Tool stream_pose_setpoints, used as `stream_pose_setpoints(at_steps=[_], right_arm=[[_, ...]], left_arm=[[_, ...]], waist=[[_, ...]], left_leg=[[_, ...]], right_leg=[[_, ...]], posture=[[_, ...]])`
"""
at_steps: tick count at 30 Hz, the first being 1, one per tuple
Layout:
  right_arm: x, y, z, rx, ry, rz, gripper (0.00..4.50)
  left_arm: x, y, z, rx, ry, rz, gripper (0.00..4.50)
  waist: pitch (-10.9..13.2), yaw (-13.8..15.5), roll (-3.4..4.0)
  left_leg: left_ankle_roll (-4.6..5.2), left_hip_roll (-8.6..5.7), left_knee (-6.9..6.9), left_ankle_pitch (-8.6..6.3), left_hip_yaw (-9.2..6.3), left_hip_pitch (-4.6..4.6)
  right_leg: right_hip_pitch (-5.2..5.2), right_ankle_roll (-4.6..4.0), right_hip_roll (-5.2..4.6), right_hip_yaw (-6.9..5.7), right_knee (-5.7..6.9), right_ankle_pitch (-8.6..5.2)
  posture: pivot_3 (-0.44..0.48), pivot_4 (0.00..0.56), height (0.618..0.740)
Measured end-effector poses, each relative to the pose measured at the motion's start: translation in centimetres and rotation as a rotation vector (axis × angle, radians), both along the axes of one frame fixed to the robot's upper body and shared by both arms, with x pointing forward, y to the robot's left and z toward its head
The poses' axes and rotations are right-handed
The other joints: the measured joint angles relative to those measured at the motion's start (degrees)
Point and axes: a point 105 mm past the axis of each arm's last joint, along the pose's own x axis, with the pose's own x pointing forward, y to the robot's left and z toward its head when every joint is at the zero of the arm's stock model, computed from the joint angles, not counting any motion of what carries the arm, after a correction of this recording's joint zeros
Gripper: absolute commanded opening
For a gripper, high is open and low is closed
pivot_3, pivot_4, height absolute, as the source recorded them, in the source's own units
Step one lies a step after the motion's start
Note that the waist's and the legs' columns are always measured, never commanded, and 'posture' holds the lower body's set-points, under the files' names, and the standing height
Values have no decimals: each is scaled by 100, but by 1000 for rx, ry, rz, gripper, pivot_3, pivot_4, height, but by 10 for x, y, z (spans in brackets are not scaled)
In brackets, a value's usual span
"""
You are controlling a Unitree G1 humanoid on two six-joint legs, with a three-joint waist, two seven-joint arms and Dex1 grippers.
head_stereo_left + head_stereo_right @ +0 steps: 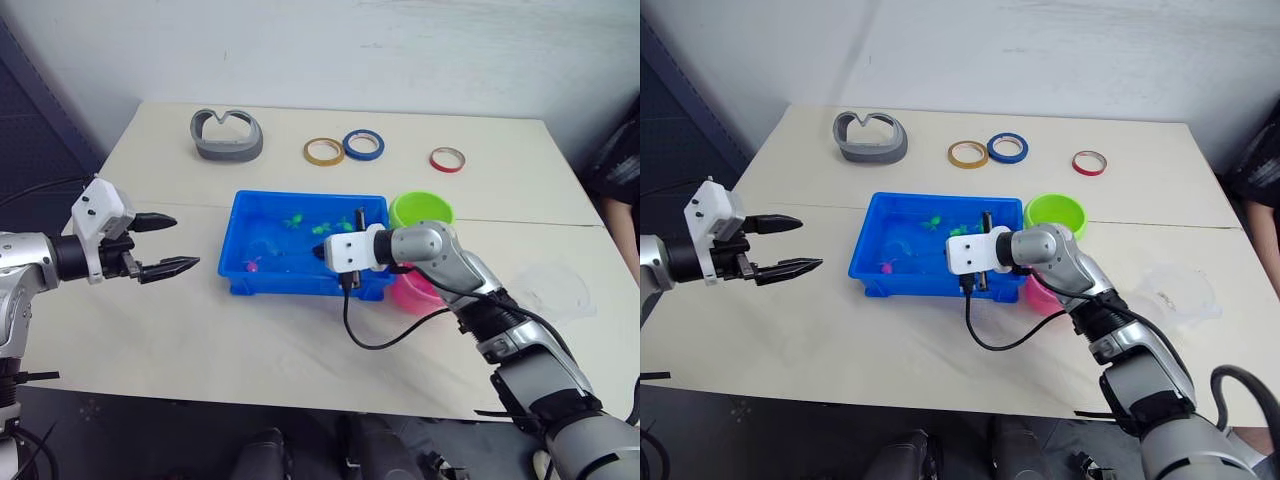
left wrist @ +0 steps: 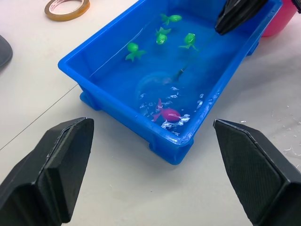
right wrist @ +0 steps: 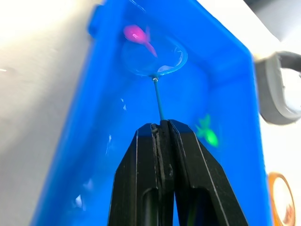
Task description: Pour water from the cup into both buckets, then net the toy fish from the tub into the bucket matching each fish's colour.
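Head pair above, wrists near tub

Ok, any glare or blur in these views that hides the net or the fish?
In the right wrist view the table beside the tub is blown out, though the net and pink fish read clearly, with the right hand shut on the handle. In the left wrist view, ripples glint around the pink fish and the submerged hoop is faint.

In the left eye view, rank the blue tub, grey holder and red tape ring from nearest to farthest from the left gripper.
1. Blue tub, just beside the left gripper.
2. Grey holder, towards the table's far edge.
3. Red tape ring, far across, on the right.
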Motion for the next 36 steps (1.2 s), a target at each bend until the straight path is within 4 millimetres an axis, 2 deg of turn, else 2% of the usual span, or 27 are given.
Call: stream_pose_setpoints(at_steps=[5, 9, 13, 16, 20, 23, 27, 29, 33, 36], right_arm=[[-3, 7, -1, 50, 116, -7, 0], [3, -1, 2, 197, 397, -159, 0], [2, -9, 10, 277, 537, -239, 0], [1, -22, 16, 320, 615, -297, 0], [-3, -36, 19, 398, 696, -371, 0], [-7, -49, 21, 436, 682, -413, 0], [-15, -68, 35, 516, 617, -452, 0], [-21, -81, 43, 551, 570, -481, 0], [-40, -119, 46, 606, 527, -589, 0], [-61, -143, 53, 654, 488, -646, 0]], left_arm=[[0, 0, 0, 0, 0, 1, 4443], [0, 0, 0, -1, -1, 2, 4443], [0, -1, 1, -7, 0, -1, 4443], [3, -9, 7, -39, -21, -29, 4443], [12, -28, 22, -83, -59, -92, 4443], [16, -43, 25, -112, -54, -152, 4443], [20, -68, 30, -160, -42, -258, 4443], [22, -82, 30, -180, -30, -313, 4443], [23, -114, 33, -212, -25, -432, 4443], [22, -133, 37, -223, -23, -520, 4443]], waist=[[0, -4, 0], [0, 6, 0], [0, 17, 0], [-1, 39, -1], [-1, 130, -1], [-1, 153, -1], [-1, 169, -1], [-1, 171, -1], [-1, 210, -1], [-1, 201, -1]], left_leg=[[0, 0, 0, 0, -1, 0], [0, 0, 0, 0, -2, 0], [1, 0, -1, 0, -2, -1], [1, 0, -2, -1, -3, -2], [2, 0, -3, -2, -3, -3], [2, 0, -7, -2, -3, -5], [2, 0, -7, -1, -3, -6], [2, 0, -7, -1, -3, -6], [2, 0, -8, -1, -5, -9], [1, -1, -8, -1, -5, -8]], right_leg=[[0, 0, 0, 0, 3, 0], [0, 0, -1, -1, 2, 0], [0, 0, -2, -1, 0, 0], [0, 0, -2, -3, -2, 0], [-1, 0, -2, -3, -5, 0], [-2, 0, -1, -3, -8, 0], [-1, 0, -1, -3, -10, 0], [-1, 0, 0, -3, -11, 0], [0, 1, 0, -3, -15, 0], [2, 1, 2, -2, -15, 1]], posture=[[0, 150, 740], [0, 150, 740], [0, 150, 740], [0, 150, 740], [0, 150, 740], [0, 150, 740], [0, 150, 740], [0, 150, 740], [0, 150, 740], [0, 150, 740]])
